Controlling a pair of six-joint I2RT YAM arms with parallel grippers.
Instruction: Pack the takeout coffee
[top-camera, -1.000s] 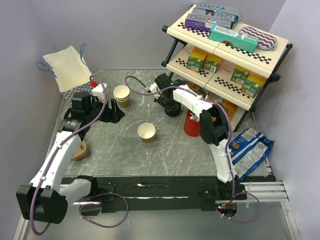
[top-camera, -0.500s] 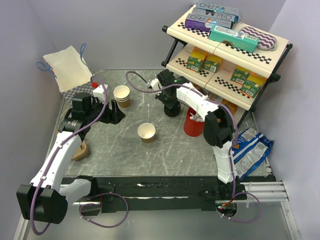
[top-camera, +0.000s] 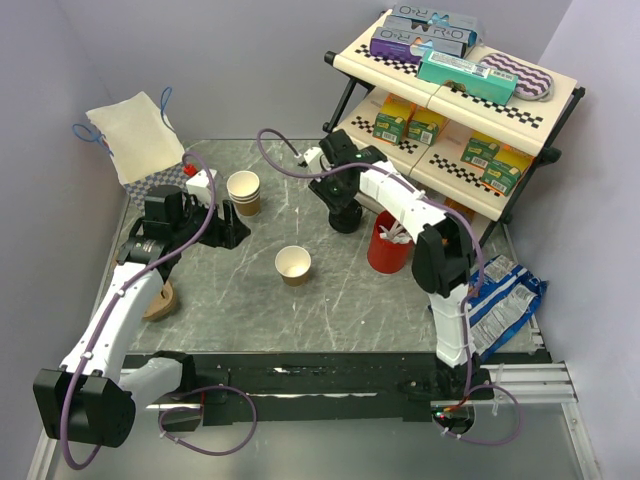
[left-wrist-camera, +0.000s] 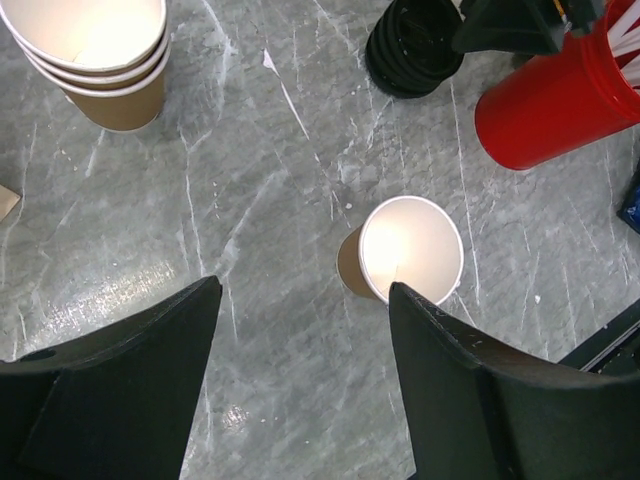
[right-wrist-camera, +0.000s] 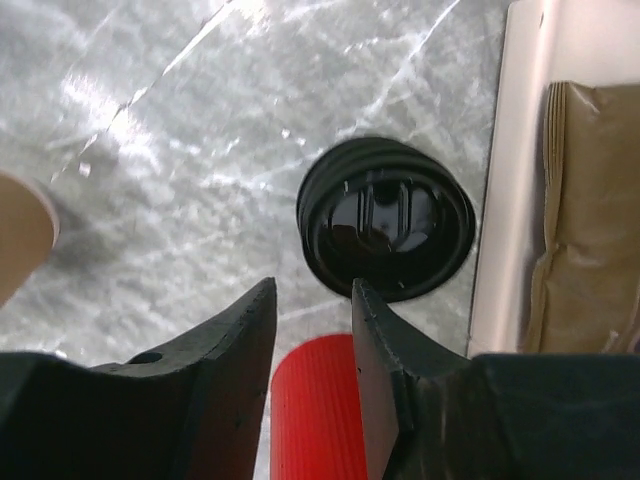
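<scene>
Right claw (right-wrist-camera: 312, 300) hangs slightly parted, empty, above stacked black lids (right-wrist-camera: 385, 220).

On my grey marbled table (top-camera: 330, 300) I see a lidless brown cup (top-camera: 293, 265), white inside, standing upright at the centre of the top view. A stack of like cups (top-camera: 243, 190) stands up and to the left of it, well apart. A red cup of stirrers (top-camera: 387, 243) is right of centre, near the foot of the three-tier shelf rack (top-camera: 560, 100) in the upper right. The rack carries purple boxes (top-camera: 420, 40), a teal box (top-camera: 465, 72) and yellow-green boxes (top-camera: 398, 118). A blue-and-white snack bag (top-camera: 500, 300) lies at the right edge, and a white cloth bag (top-camera: 135, 135) sits in the upper left.
</scene>
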